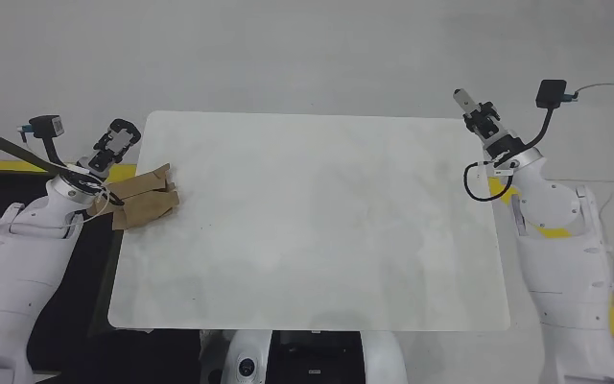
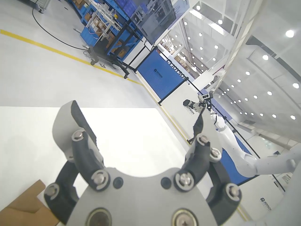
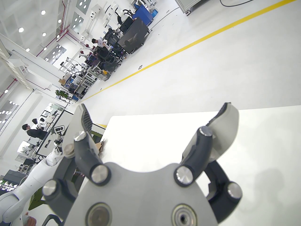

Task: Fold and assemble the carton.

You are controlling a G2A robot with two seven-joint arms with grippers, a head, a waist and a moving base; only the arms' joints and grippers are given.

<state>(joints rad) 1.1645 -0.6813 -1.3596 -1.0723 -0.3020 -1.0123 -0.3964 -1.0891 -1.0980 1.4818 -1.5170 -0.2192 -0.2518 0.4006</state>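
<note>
Brown carton (image 1: 144, 197), apparently flattened, lies near released left end effector (image 2: 137, 116); right end effector (image 3: 154, 109) released too.

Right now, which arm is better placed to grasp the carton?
Left. The left tool is open beside the carton at the table's edge; the right tool sits across the table, far from it.

Large factory-style robotics lab. White floor (image 3: 211, 76) with yellow lane line (image 3: 188, 45), blue storage racks (image 2: 94, 17), high ceiling spotlights (image 2: 265, 57), crowded workstations (image 3: 103, 57).
</note>
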